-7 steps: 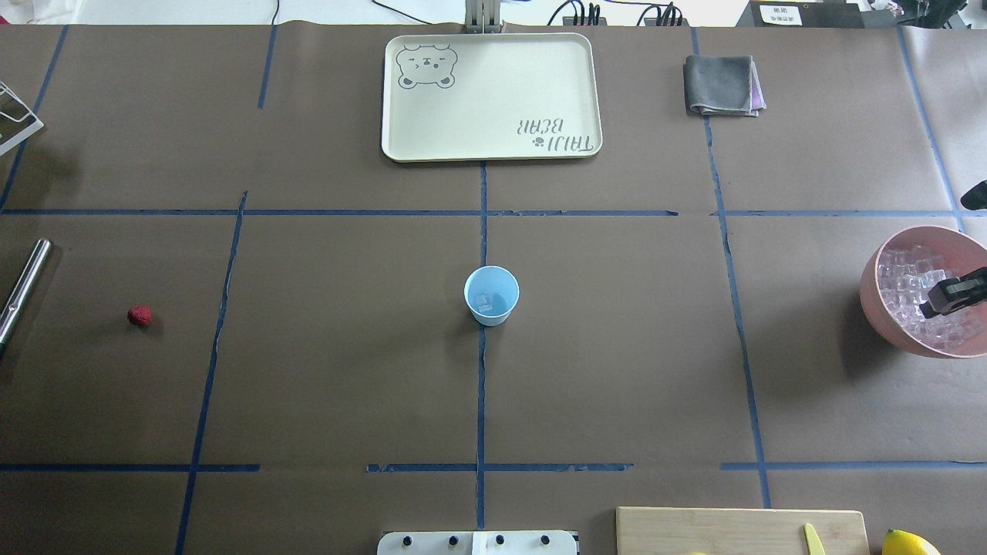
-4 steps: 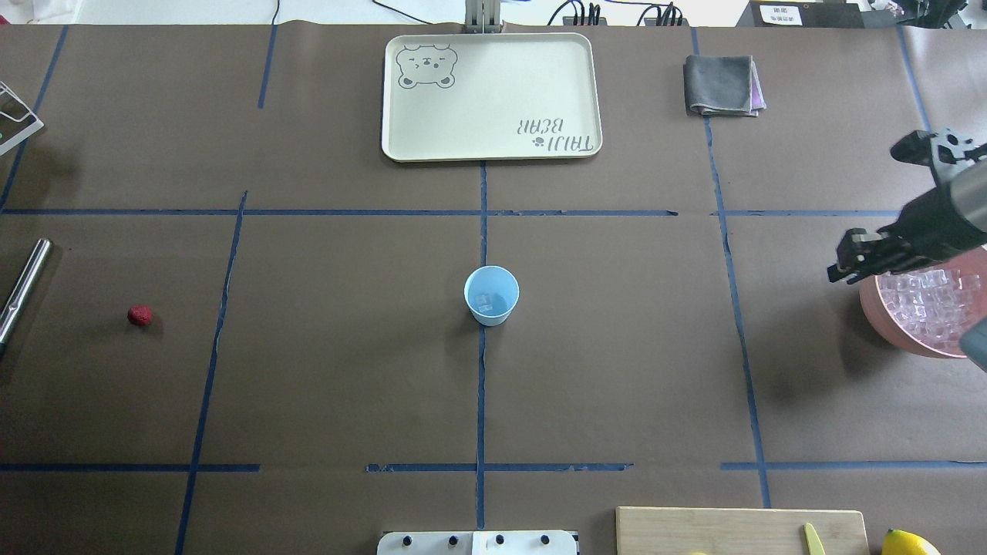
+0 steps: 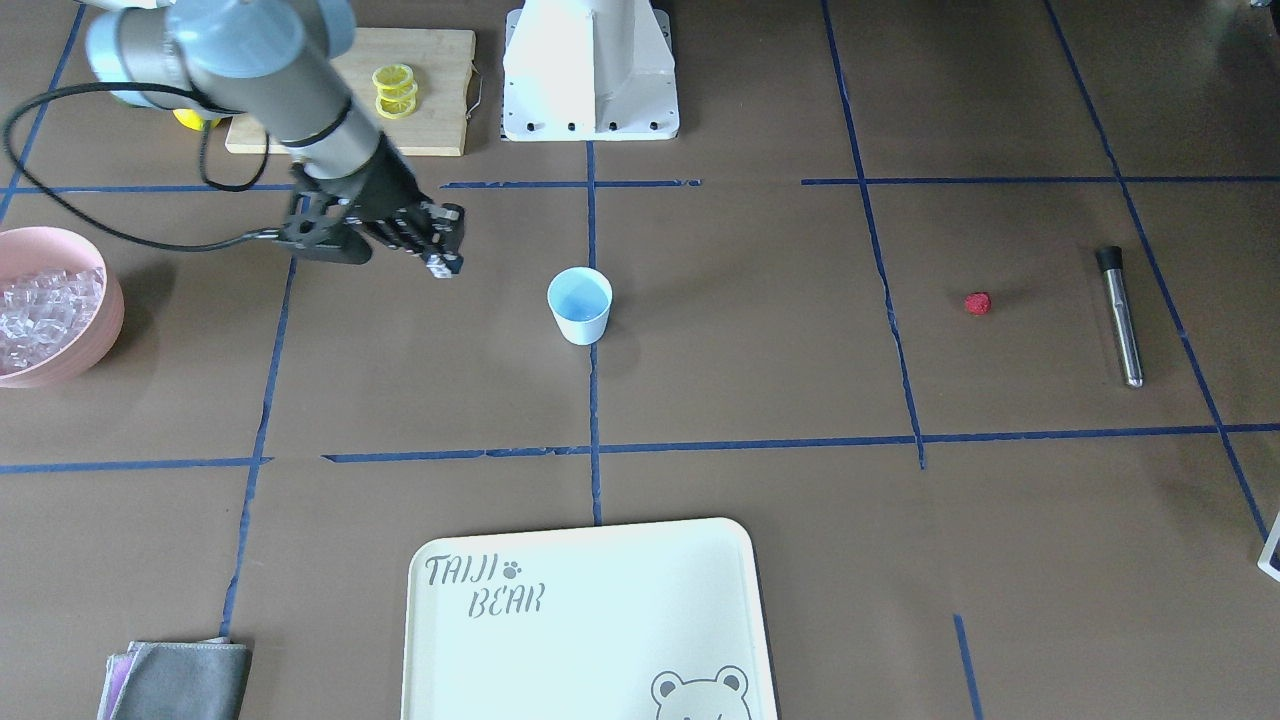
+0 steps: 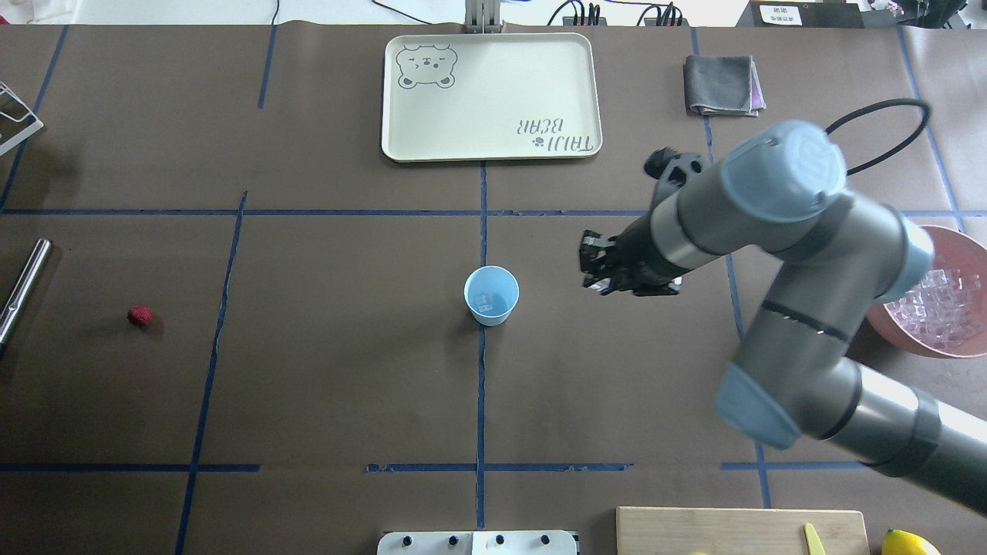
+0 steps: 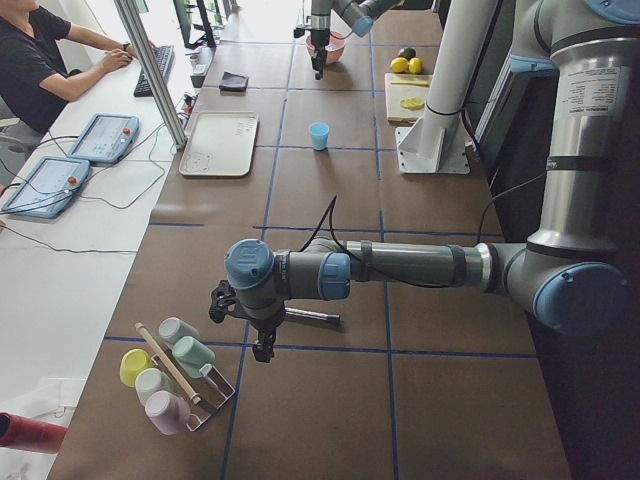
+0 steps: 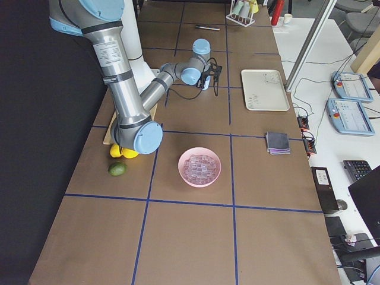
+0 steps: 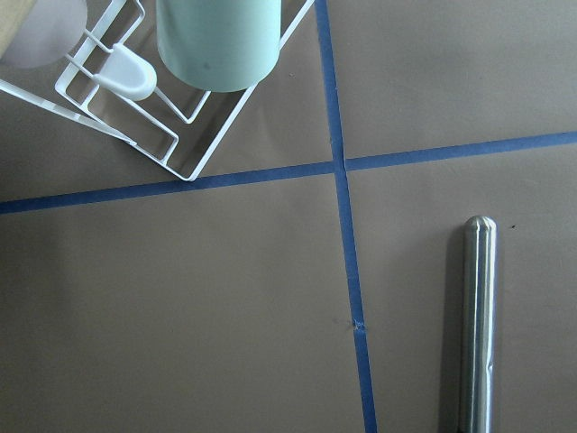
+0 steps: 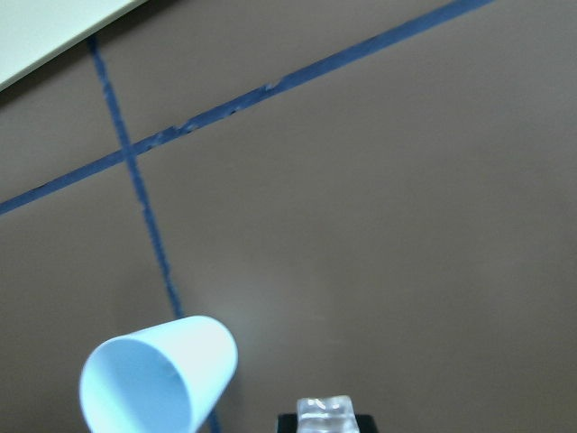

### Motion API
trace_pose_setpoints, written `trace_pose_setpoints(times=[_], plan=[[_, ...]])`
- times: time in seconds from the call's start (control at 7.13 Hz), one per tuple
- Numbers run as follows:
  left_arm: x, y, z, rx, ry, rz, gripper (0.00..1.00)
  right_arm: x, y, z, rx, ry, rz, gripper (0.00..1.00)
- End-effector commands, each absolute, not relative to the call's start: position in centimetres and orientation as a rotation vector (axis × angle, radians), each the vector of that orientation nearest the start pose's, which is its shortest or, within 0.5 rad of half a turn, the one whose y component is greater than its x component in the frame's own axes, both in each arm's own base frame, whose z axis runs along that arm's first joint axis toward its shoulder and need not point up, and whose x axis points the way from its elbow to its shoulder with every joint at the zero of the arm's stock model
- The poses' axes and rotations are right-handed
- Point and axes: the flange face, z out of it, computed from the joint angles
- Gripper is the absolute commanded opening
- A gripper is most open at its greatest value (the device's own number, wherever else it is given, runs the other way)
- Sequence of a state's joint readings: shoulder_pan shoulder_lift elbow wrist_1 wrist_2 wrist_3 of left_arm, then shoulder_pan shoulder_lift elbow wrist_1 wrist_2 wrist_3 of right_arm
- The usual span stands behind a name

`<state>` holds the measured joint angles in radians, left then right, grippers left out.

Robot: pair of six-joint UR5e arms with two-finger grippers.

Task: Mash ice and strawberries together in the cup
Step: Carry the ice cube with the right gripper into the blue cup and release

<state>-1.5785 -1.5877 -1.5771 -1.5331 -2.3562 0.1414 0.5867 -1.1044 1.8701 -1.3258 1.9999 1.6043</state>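
Observation:
The pale-blue cup [image 4: 491,294] stands upright at the table's middle with one ice cube [image 4: 483,302] inside; it also shows in the right wrist view [image 8: 162,374]. My right gripper [image 4: 594,270] hovers just right of the cup, shut on an ice cube [image 8: 326,415]. More ice fills the pink bowl [image 4: 887,320] at the far right. The red strawberry [image 4: 139,314] lies alone at the far left. My left gripper [image 5: 262,345] shows only in the exterior left view, above the table near a steel muddler [image 5: 310,316]; I cannot tell whether it is open or shut.
A cream bear tray [image 4: 490,96] and a folded grey cloth [image 4: 722,85] lie at the back. A cutting board [image 4: 740,530] and a lemon [image 4: 908,543] sit at the front right. The muddler [image 4: 23,287] lies at the left edge by a white cup rack [image 7: 135,108].
My right arm has swung left from over the pink bowl to just beside the cup. The cup, strawberry and muddler have not moved.

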Motion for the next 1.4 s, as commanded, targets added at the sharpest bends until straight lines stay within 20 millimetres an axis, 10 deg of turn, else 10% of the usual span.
trace_pose_setpoints(times=[0.0,0.56,0.84,0.98,1.26], plan=[[-6.7,-49.7,65.0,0.045,0.785,0.121,1.0,-52.2,-39.9,18.7,-0.109,-1.084,0.382,0.0],[-6.7,-49.8,64.9,0.048,0.785,0.121,1.0,-53.8,-40.0,19.0,-0.107,-1.066,0.376,0.03],[-6.7,-49.8,64.9,0.046,0.785,0.12,1.0,-54.1,-40.5,19.6,-0.065,-1.051,0.379,0.28],[-6.7,-49.8,64.9,0.048,0.784,0.122,1.0,-54.1,-40.6,19.6,-0.064,-1.05,0.378,0.58],[-6.7,-49.8,64.9,0.046,0.785,0.12,1.0,-54.2,-40.5,19.3,-0.064,-1.054,0.376,0.67]])
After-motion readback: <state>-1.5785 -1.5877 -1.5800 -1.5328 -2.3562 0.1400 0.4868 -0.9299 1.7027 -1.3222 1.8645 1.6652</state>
